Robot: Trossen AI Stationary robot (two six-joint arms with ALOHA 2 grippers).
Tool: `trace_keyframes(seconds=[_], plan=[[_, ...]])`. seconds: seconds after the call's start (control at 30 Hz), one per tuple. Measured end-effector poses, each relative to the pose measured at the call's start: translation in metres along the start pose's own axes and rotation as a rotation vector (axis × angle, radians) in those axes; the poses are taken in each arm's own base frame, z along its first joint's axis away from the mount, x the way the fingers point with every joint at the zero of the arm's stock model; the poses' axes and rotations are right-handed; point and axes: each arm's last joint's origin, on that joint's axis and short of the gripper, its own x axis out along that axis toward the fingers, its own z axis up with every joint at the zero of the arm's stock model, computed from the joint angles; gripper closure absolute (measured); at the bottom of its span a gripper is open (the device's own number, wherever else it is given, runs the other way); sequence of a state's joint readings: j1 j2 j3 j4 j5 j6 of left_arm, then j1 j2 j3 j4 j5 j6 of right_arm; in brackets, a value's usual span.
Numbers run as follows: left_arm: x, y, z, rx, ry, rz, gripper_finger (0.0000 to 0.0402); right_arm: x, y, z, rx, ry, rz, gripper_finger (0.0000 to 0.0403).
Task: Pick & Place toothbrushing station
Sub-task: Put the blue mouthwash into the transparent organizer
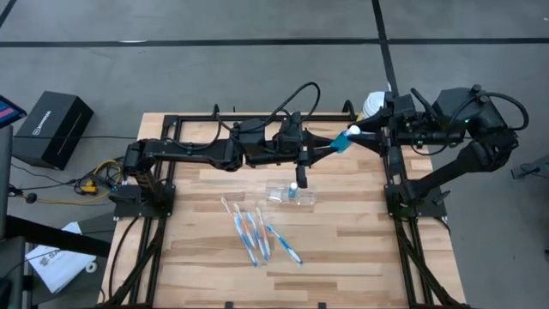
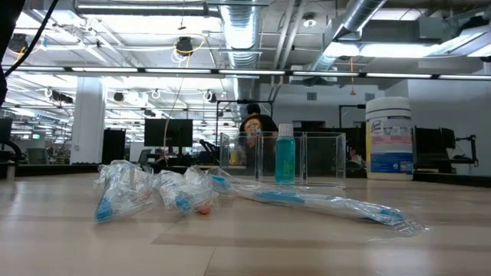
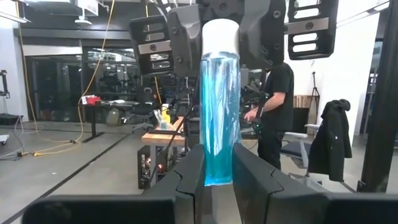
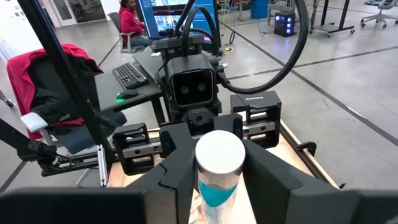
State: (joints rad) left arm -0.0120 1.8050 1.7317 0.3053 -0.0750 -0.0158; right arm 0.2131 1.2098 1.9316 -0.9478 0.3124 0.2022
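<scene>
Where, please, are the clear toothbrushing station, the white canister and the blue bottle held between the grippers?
Toothbrushing station (image 1: 290,196): high view, its clear tray part.
White canister (image 2: 389,138): low view, its label.
Blue bottle (image 3: 220,118): left wrist view, its blue body.

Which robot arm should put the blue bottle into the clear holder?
Probably the right. The left gripper grips the blue bottle and the right gripper is closing on it, likely to take it over, though the left arm stretches out just above the clear holder; the right sits farther off.

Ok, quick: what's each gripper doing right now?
Left gripper: shut on the blue bottle, at its base.
Right gripper: closing on the blue bottle, at its white-capped end.
</scene>
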Motion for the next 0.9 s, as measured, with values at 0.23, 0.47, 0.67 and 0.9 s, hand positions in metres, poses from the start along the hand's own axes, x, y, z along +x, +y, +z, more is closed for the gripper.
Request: trace_keyframes(seconds=[0.23, 0.47, 0.67, 0.9], plan=[[0.000, 0.000, 0.000, -0.004, -0.003, 0.000, 0.0346, 0.000, 0.000, 0.000, -0.004, -0.001, -0.002, 0.0317], [0.000, 0.001, 0.000, 0.009, -0.004, 0.006, 0.0334, 0.000, 0.000, 0.000, -0.004, -0.001, -0.002, 0.0317], [-0.004, 0.026, 0.005, 0.037, 0.053, 0.049, 0.0263, -0.002, -0.002, 0.001, -0.018, 0.006, -0.027, 0.0317], [-0.040, 0.073, 0.041, 0.158, 0.161, 0.201, 0.0202, -0.009, -0.001, 0.004, -0.010, 0.013, 0.020, 0.0317]])
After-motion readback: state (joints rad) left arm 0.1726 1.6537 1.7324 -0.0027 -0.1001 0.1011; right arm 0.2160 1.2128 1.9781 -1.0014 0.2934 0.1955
